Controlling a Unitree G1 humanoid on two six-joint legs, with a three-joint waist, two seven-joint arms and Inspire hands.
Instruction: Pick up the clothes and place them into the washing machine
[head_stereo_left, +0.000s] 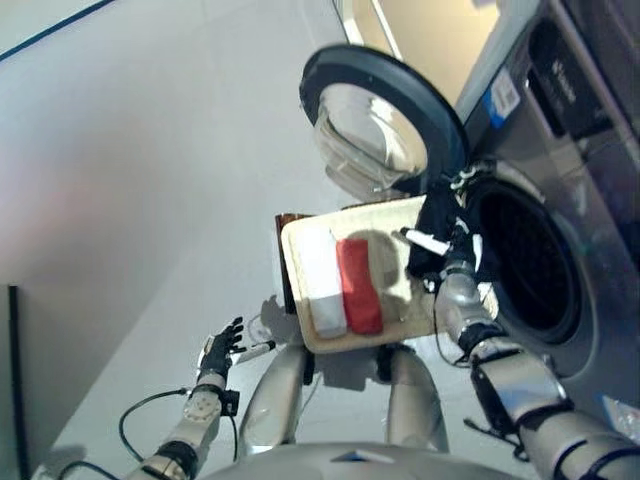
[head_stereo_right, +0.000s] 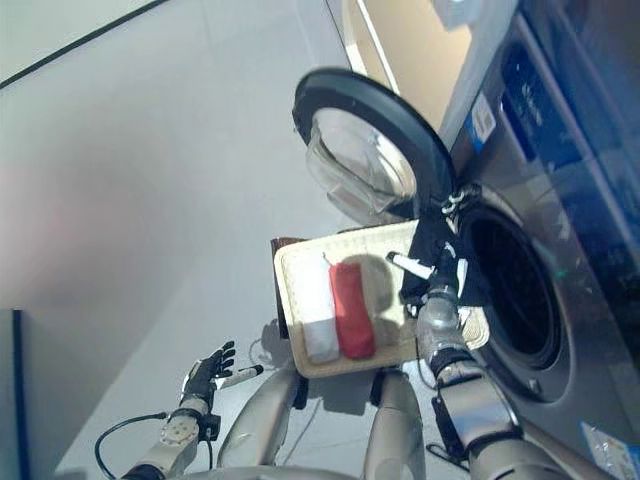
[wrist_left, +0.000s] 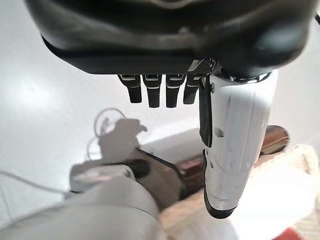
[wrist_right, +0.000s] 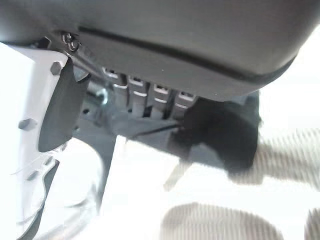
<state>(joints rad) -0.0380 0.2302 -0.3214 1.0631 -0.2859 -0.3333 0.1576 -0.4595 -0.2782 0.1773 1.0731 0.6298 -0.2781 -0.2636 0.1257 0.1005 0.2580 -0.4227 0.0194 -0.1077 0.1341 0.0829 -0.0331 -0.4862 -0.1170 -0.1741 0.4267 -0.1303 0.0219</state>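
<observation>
A dark garment (head_stereo_left: 432, 215) hangs at the near rim of the washing machine's round opening (head_stereo_left: 530, 270). My right hand (head_stereo_left: 447, 262) is open at it from below, its white thumb cover lying across the cloth. In the right wrist view the fingers run into the dark garment (wrist_right: 220, 135). A cream woven tray (head_stereo_left: 292, 250) in front of me holds a folded white cloth (head_stereo_left: 322, 280) and a folded red cloth (head_stereo_left: 360, 285) side by side. My left hand (head_stereo_left: 222, 348) hangs low at the left, open and holding nothing, well away from the tray.
The machine's round glass door (head_stereo_left: 380, 120) stands swung open, above the tray's far edge. A brown stand (head_stereo_left: 284, 222) shows under the tray's far left corner. Pale floor (head_stereo_left: 150, 200) stretches to the left.
</observation>
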